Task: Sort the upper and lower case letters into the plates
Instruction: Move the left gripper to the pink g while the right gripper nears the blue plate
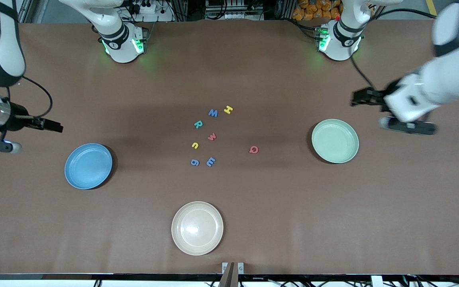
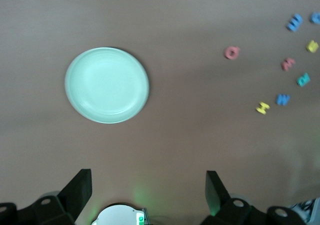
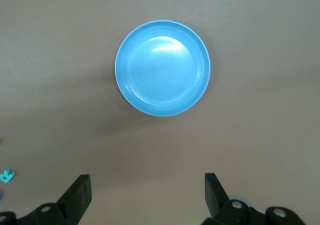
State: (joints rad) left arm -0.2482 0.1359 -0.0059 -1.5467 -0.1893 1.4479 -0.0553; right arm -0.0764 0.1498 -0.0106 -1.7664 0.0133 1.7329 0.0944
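Observation:
Eight small letters lie loose mid-table: yellow H (image 1: 228, 109), blue W (image 1: 213, 113), teal R (image 1: 198, 124), red w (image 1: 212, 136), yellow u (image 1: 195, 145), blue g (image 1: 195, 162), blue e (image 1: 210, 161), red Q (image 1: 254, 149). The sky-blue plate (image 1: 88, 166) sits toward the right arm's end and the mint plate (image 1: 335, 140) toward the left arm's end; both are empty. My left gripper (image 1: 363, 97) is open and empty, up beside the mint plate (image 2: 107, 85). My right gripper (image 1: 54, 126) is open and empty, up beside the blue plate (image 3: 162, 67).
A cream-beige plate (image 1: 197, 227) sits empty near the table's front edge, nearer the front camera than the letters. The brown table runs bare around the plates. The arm bases stand along the table's back edge.

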